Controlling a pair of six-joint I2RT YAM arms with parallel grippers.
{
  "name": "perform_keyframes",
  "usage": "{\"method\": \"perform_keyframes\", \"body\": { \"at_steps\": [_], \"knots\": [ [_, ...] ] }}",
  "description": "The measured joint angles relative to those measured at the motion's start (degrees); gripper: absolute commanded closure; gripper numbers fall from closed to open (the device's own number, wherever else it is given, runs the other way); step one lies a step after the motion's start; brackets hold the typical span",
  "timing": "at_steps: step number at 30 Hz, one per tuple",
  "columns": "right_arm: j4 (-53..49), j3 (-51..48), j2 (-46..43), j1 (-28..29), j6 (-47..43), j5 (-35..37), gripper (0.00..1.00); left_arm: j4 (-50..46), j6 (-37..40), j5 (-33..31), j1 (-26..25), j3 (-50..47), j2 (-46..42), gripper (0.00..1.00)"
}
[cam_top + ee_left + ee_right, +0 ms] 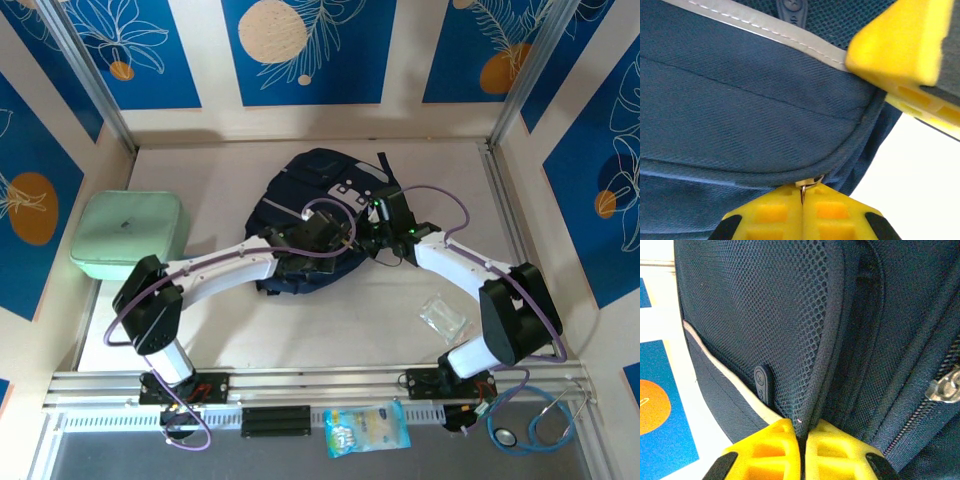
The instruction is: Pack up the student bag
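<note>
The student bag (305, 185), a dark navy backpack with a grey-white patch, lies flat in the middle of the table. Both grippers meet at its near right edge. In the left wrist view my left gripper (803, 194) is shut on a small metal zipper pull (809, 182) at the bag's piped seam. Over on the right wrist view, my right gripper (802, 434) is shut on the bag's fabric edge (815, 390) beside a mesh panel. From above, the left gripper (346, 238) and right gripper (374, 226) sit close together.
A mint green case (130, 235) rests at the left. A clear plastic packet (443, 316) lies near the right arm. A snack packet (367, 428) and a stethoscope (540, 420) lie past the near rail. Another zipper slider (946, 387) shows on the bag.
</note>
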Motion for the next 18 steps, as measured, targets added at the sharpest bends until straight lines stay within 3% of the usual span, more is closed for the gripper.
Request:
{"method": "perform_keyframes", "body": {
  "at_steps": [5, 12, 18],
  "knots": [
    [-1.0, -0.7, -2.0, -2.5, -3.0, 1.4, 0.98, -0.1, 3.5, 0.6, 5.0, -2.9, -4.3, 1.0],
    [-2.0, -1.2, -3.1, -8.1, -9.7, -1.8, 0.98, 4.5, 11.3, 8.5, 19.1, -9.7, -9.7, 1.0],
    [-4.1, 0.6, -0.6, -13.9, -17.7, -5.5, 0.93, 5.7, 16.9, 15.7, 19.3, -9.9, -9.7, 1.0]
  ]
}}
